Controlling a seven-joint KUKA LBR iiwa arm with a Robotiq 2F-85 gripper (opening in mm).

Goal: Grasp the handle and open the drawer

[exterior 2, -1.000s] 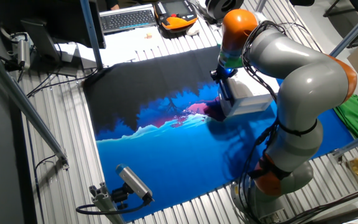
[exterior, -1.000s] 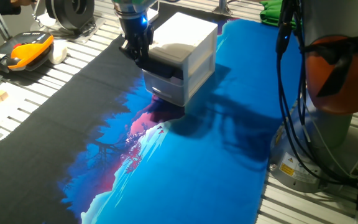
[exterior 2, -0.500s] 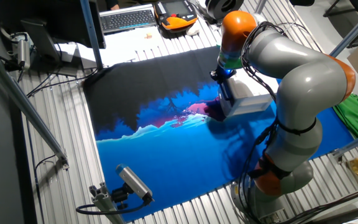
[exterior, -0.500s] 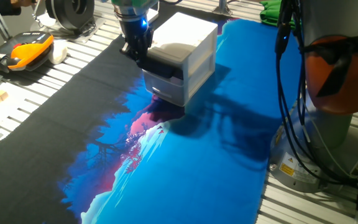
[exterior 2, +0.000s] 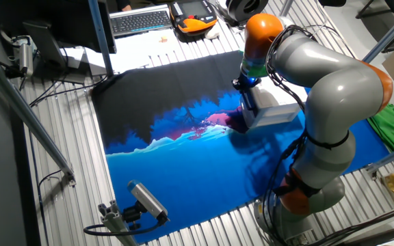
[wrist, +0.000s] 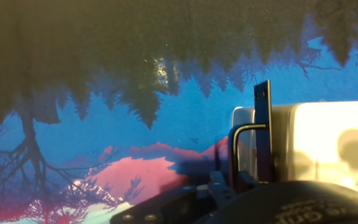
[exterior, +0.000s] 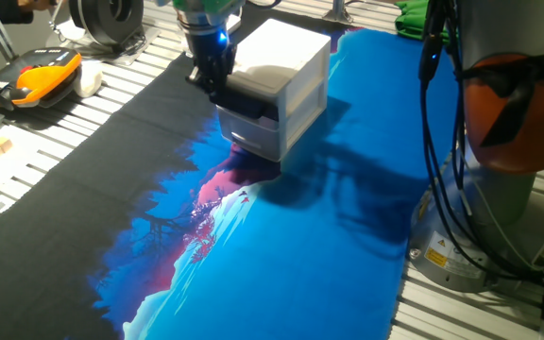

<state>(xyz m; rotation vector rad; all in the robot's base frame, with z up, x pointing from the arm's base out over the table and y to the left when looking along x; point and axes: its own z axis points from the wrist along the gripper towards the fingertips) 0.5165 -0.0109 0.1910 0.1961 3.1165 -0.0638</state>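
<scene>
**Risk of a missed or slipping grasp at the drawer front**

Hovering at the upper front corner of the small white plastic cabinet [exterior: 277,80] on the counter [exterior: 329,236]: the black two-finger hand [exterior: 213,80]. Possibly slipping off the narrow black horizontal handle [wrist: 263,134] of the shallow white plastic drawer [exterior: 253,102], or dragging the light cabinet instead. Hiding the fingertips in every view; cannot tell whether clenched or released.
</scene>
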